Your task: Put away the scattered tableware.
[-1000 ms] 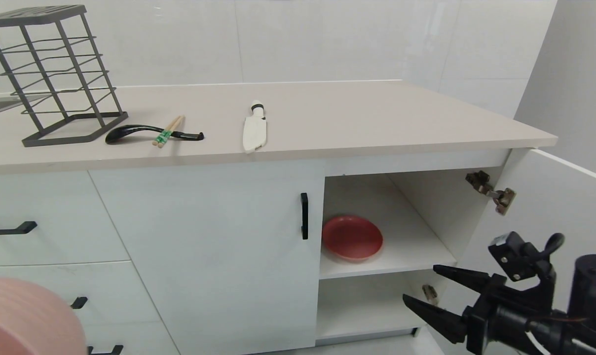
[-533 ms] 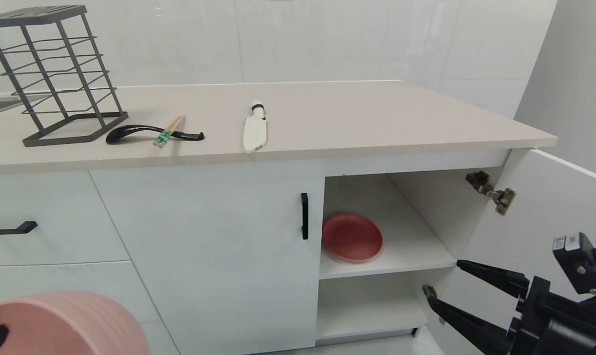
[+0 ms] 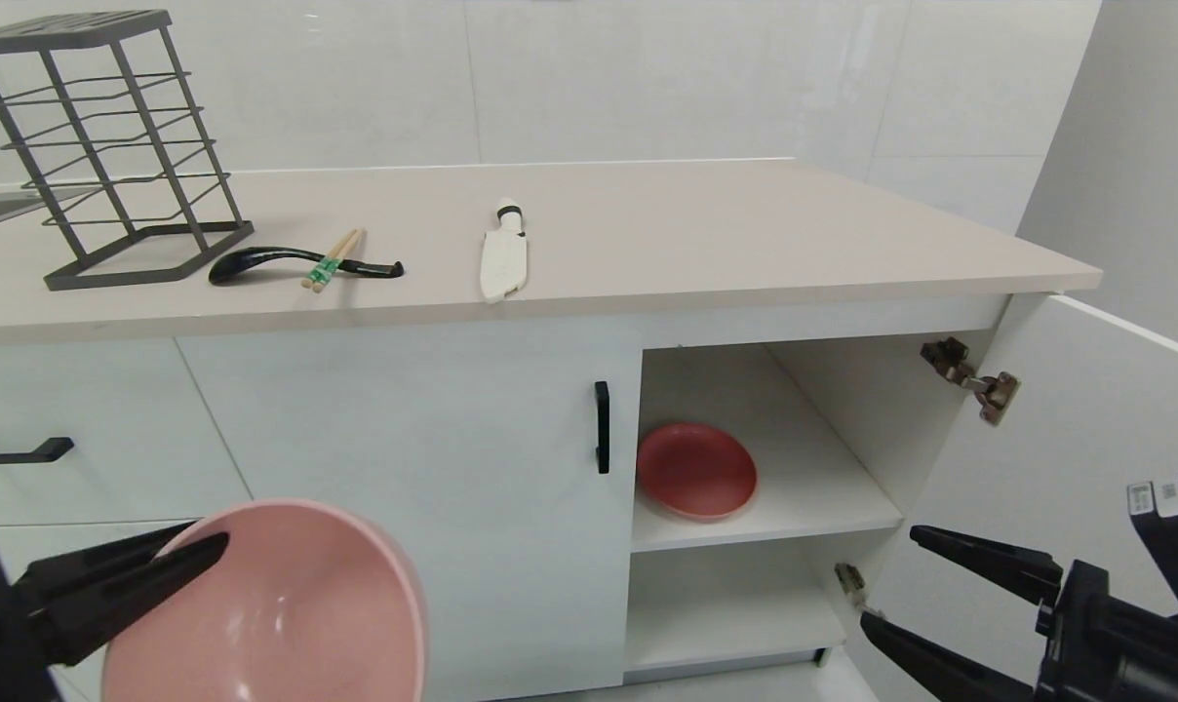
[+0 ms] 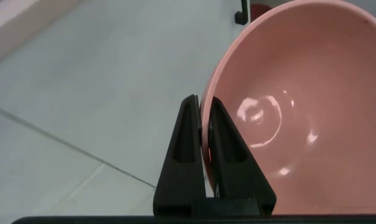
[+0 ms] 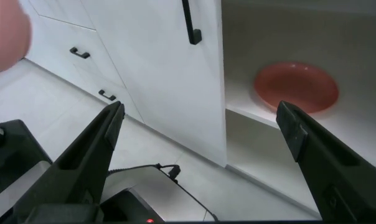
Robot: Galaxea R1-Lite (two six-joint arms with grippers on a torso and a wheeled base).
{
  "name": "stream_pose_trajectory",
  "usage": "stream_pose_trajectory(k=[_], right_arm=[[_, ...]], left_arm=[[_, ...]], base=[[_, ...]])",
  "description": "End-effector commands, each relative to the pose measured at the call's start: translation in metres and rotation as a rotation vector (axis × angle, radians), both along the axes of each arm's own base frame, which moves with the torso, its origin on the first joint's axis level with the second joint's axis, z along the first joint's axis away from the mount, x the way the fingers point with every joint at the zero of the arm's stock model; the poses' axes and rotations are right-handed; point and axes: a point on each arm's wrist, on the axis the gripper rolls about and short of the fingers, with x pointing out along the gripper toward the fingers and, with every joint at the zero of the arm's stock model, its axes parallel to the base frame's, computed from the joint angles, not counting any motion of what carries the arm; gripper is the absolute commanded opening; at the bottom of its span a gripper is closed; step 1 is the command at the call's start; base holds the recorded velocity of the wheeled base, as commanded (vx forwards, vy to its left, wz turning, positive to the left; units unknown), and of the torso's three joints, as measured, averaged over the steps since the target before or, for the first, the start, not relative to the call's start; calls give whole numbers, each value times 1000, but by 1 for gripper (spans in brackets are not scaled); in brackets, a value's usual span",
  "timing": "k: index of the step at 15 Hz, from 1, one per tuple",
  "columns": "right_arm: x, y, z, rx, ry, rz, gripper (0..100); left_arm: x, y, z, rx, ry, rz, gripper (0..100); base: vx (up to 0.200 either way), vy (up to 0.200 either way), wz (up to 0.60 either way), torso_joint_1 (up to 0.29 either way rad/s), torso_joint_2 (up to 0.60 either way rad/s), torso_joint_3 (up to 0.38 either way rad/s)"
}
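My left gripper (image 3: 194, 548) is shut on the rim of a pink bowl (image 3: 287, 609), held low in front of the closed cabinet door; the left wrist view has the fingers (image 4: 189, 134) pinching the bowl (image 4: 294, 106) at its rim. A red plate (image 3: 696, 470) lies on the upper shelf of the open cabinet and appears again as a red plate (image 5: 296, 86) in the right wrist view. My right gripper (image 3: 891, 585) stands open at the lower right, beside the open door. On the counter lie a black spoon (image 3: 257, 261), chopsticks (image 3: 333, 258) and a white knife (image 3: 503, 255).
A black wire rack (image 3: 101, 146) stands at the counter's left end. The cabinet's right door (image 3: 1086, 409) is swung open toward my right arm. The left door with a black handle (image 3: 602, 426) is closed, and drawers with black handles (image 3: 19, 450) sit further left.
My left arm has swung right, turning the pink bowl so its inside faces up. My right gripper has drawn back up and right, away from the cabinet opening.
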Motion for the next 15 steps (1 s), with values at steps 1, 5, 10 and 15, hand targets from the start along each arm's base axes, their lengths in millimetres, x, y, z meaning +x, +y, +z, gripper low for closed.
stream_pose_trajectory(k=[1,5,10,15], right_arm=[[0,1,-1,-3,5,4,100],[0,1,-1,0,9,3,100],[0,0,0,8,2,2,100],[0,1,0,6,8,5,100]], left_arm=[[41,-52,18,117,24,-96,0],[58,-123,14,211,41,-185,0],[65,-185,-24,262,63,-191,0],[66,-240,-28,292,-12,-161,0]], base=[[0,0,0,0,0,0],[0,0,0,0,0,0],[0,0,0,0,0,0],[0,0,0,0,0,0]])
